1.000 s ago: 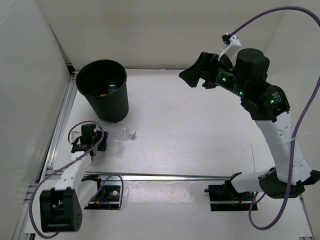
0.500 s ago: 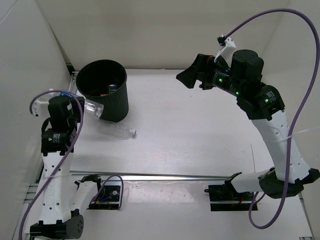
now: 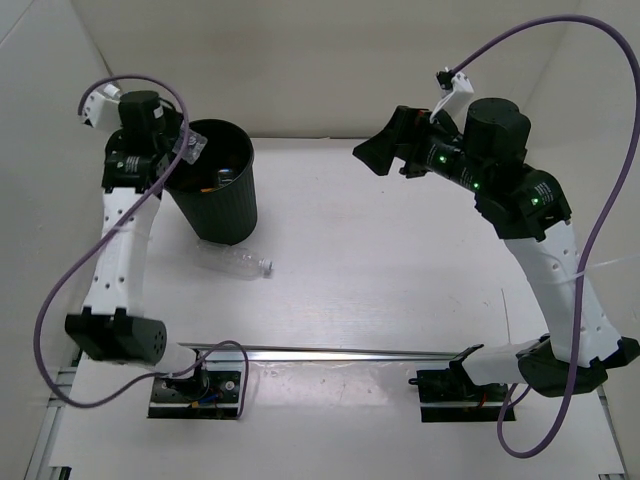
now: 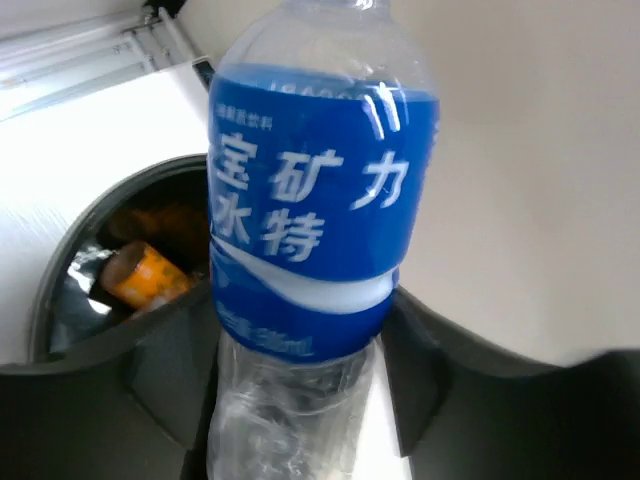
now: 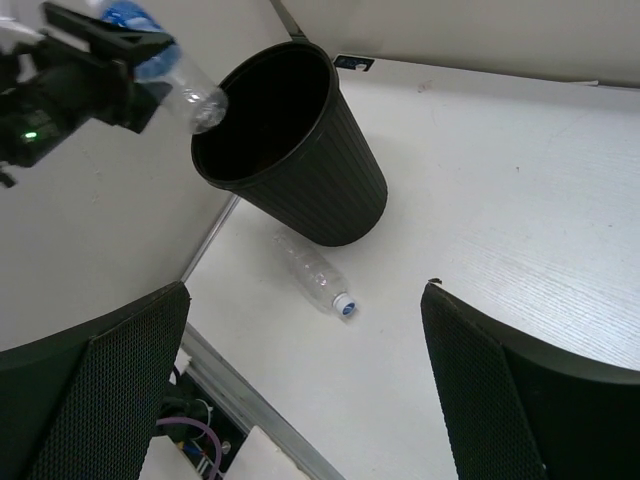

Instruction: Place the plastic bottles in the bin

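The blue-labelled plastic bottle [image 4: 320, 200] lies between the jaws of my left gripper [image 4: 300, 330], high at the left rim of the black ribbed bin [image 3: 215, 200]. Its bottom end [image 5: 205, 108] points over the bin's mouth. The jaws stand apart, with a gap showing beside the bottle's clear body. An orange bottle [image 4: 140, 280] lies inside the bin [image 4: 90, 215]. A plain clear bottle [image 3: 240, 263] lies on the table just in front of the bin, cap to the right. My right gripper [image 3: 385, 150] hangs open and empty high over the table's back right.
White walls close the left side and the back. A metal rail [image 3: 330, 352] runs across the table near the arm bases. A metal strip [image 3: 120, 240] runs along the table's left edge beside the bin.
My left arm has risen from the table beside the clear bottle to the bin's left rim, carrying the blue-labelled bottle. Its jaws have spread. The right arm has barely moved.
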